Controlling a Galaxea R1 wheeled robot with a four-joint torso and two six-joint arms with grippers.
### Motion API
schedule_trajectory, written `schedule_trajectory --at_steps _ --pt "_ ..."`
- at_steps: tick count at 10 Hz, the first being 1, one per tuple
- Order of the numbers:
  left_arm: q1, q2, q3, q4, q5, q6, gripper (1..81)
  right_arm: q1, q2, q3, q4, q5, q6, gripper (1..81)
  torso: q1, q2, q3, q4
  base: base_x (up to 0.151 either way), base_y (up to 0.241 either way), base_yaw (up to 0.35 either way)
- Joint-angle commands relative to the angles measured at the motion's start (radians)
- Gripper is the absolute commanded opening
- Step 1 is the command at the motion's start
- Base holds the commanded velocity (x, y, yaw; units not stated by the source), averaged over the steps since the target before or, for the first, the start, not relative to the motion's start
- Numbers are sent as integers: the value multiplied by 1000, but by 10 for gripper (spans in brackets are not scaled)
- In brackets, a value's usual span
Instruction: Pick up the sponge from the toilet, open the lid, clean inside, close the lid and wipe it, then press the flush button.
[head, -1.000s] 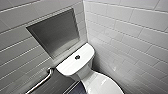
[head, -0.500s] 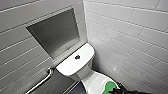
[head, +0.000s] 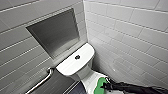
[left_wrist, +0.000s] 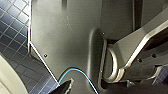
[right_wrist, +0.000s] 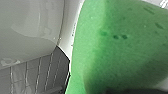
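Observation:
The white toilet's tank top (head: 75, 61) stands in the corner, and the round dark flush button (head: 77, 57) sits in its middle. Below the tank, part of the white lid (head: 90, 78) shows at the picture's lower edge. The green sponge (head: 100, 84) rests against it on the right side. My right gripper (head: 105, 86) comes in from the lower right on a dark arm and is shut on the sponge. In the right wrist view the sponge (right_wrist: 117, 50) looms large next to a white toilet surface (right_wrist: 30, 30). One dark fingertip (left_wrist: 65, 87) of my left gripper shows above the floor.
A grey recessed niche (head: 56, 35) is set in the tiled wall behind the tank. A metal grab bar (head: 41, 82) runs along the wall to the left of the toilet. A tiled wall (head: 130, 37) closes in on the right. The floor has dark blue tiles (left_wrist: 12, 25).
My right arm has come up into the head view from the lower right, bringing the green sponge onto the lid. The toilet and walls have stayed put.

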Motion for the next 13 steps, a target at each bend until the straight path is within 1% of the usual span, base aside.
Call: schedule_trajectory --at_steps 1,3,4,5,7,8,9,10,11,12,13 --pt "4 -16 0 -2 65 0 811 118 207 -217 -60 -108 3 10 0 0 0 0 0 0 0" --pt "4 -17 0 -4 65 0 811 113 294 -299 -90 -108 5 10 0 0 0 0 0 0 0" --pt "4 -17 0 -4 65 0 811 101 319 -319 -103 -108 5 10 0 0 0 0 0 0 0" --pt "4 -16 0 -1 65 0 811 83 330 -321 -115 -106 3 10 0 0 0 0 0 0 0" --pt "4 -14 0 2 65 0 811 46 313 -273 -123 -93 3 10 0 0 0 0 0 0 0" --pt "4 -16 0 2 65 0 811 9 289 -249 -121 -85 5 10 0 0 0 0 0 0 0" --pt "5 -13 0 5 65 0 811 -34 246 -243 -95 -29 21 10 0 0 0 0 0 0 0" --pt "5 -13 0 5 65 0 811 -74 156 -162 -19 144 29 10 0 0 0 0 0 0 0" --pt "5 -13 0 7 65 0 811 -71 80 -28 -23 170 28 10 0 0 0 0 0 0 0" --pt "4 -13 0 7 65 0 811 -63 33 61 -26 170 25 10 0 0 0 0 0 0 0" --pt "4 -11 0 7 65 0 811 -74 0 101 -26 170 25 10 0 0 0 0 0 0 0"
